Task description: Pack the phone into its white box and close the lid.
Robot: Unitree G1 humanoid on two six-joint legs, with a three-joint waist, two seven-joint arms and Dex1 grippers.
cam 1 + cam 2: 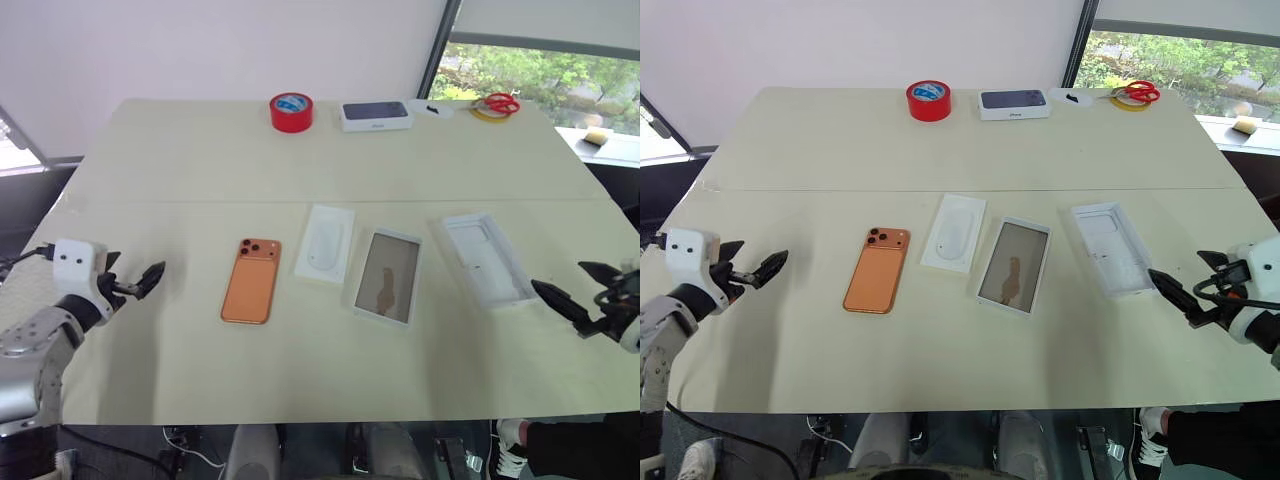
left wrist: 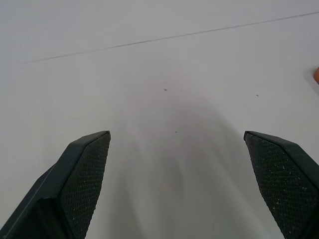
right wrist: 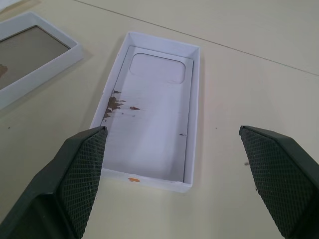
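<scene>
The phone (image 1: 250, 281) lies face down, left of the insert (image 1: 324, 243), lid (image 1: 388, 277) and box (image 1: 483, 260), all in a row. Both grippers, left (image 1: 148, 279) and right (image 1: 577, 293), hover wide and empty at the table's (image 1: 200, 160) sides.

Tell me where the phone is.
The phone lies camera-side up on the table's near half, left of centre, between the left gripper and the white insert.

I see pale cream worktop (image 1: 200, 170), thin seam line crossing its width. Plain white wall (image 1: 200, 45) behind far edge. Window (image 1: 540, 65) at far right, dark frame, green trees outside, daylight coming in. White sill (image 1: 615, 148) beside worktop's right corner. Dark floor with cables under near edge.
</scene>
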